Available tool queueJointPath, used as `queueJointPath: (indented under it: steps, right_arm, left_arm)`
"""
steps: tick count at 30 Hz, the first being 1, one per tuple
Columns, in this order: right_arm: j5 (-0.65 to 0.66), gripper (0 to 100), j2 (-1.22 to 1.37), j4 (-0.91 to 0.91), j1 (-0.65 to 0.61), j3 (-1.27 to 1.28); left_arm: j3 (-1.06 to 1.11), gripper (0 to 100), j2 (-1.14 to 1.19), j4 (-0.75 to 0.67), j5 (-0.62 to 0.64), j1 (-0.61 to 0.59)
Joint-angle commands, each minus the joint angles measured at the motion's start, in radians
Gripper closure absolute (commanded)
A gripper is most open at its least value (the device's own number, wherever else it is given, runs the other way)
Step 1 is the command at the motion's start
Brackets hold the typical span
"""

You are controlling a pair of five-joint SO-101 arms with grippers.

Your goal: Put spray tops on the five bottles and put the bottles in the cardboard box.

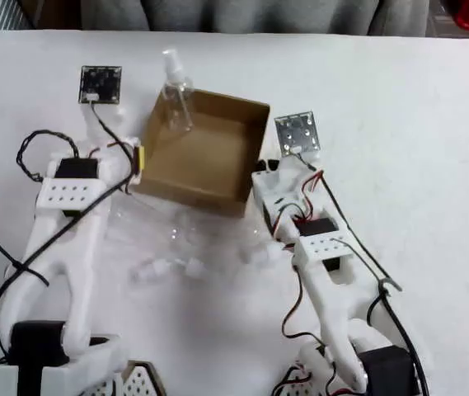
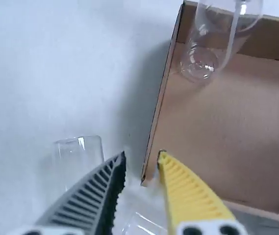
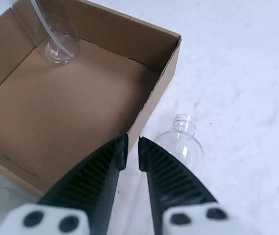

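Observation:
The cardboard box (image 1: 209, 157) sits mid-table. One clear bottle with a spray top (image 1: 176, 91) stands in its far left corner, its base also visible (image 2: 200, 61) (image 3: 61, 49). My left gripper (image 2: 141, 159) is slightly open, its grey and yellow fingers astride the box's near left corner (image 1: 138, 161), holding nothing. My right gripper (image 3: 132, 146) is slightly open, hovering at the box's near right wall (image 1: 260, 177). A topless clear bottle (image 3: 181, 142) lies just outside that wall. Another clear bottle (image 2: 78, 154) lies by the left gripper. More bottles (image 1: 176, 229) and loose spray tops (image 1: 158, 269) lie in front of the box.
A small black board (image 1: 100, 83) and a metal-coloured board (image 1: 297, 132) with cables are mounted on my arms beside the box. Both arm bases stand at the near edge. The table's right half is bare white surface (image 1: 415, 148).

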Motion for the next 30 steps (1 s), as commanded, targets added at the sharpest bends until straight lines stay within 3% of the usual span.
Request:
queueJointPath:
  steps: [1,15,30]
  right_arm:
    - [0.003,98.2,-0.004,0.012,0.013,-0.051]
    - [0.003,98.2,-0.004,0.012,0.013,-0.051]
    - [0.003,98.2,-0.004,0.010,0.012,-0.051]
  left_arm:
    - [-0.074,86,-0.022,0.009,-0.017,0.018]
    - [-0.368,86,0.343,0.110,-0.066,0.008]
    - [-0.311,86,0.389,0.144,-0.117,0.045]
